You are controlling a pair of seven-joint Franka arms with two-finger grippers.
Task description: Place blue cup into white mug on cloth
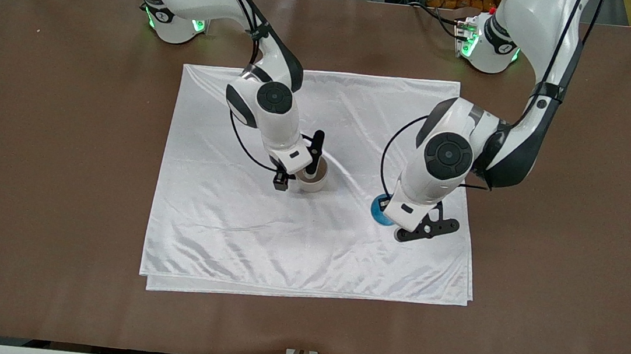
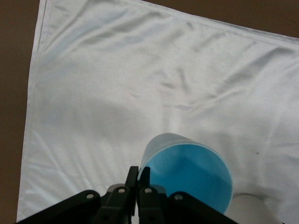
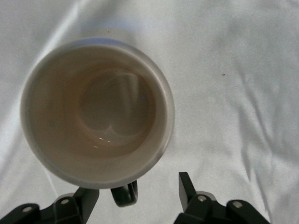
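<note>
Pinching the blue cup [image 2: 187, 179] rim, left claw [image 2: 138, 173], right claw [image 3: 135, 186] spread around white mug [image 3: 96, 112] handle.

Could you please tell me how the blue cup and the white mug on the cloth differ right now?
The blue cup is light blue and has no handle; the white mug is cream with a small dark handle. The left gripper pinches the cup's rim, while the right gripper stands open at the mug's handle. Both are empty, with only the mug on the cloth.
</note>
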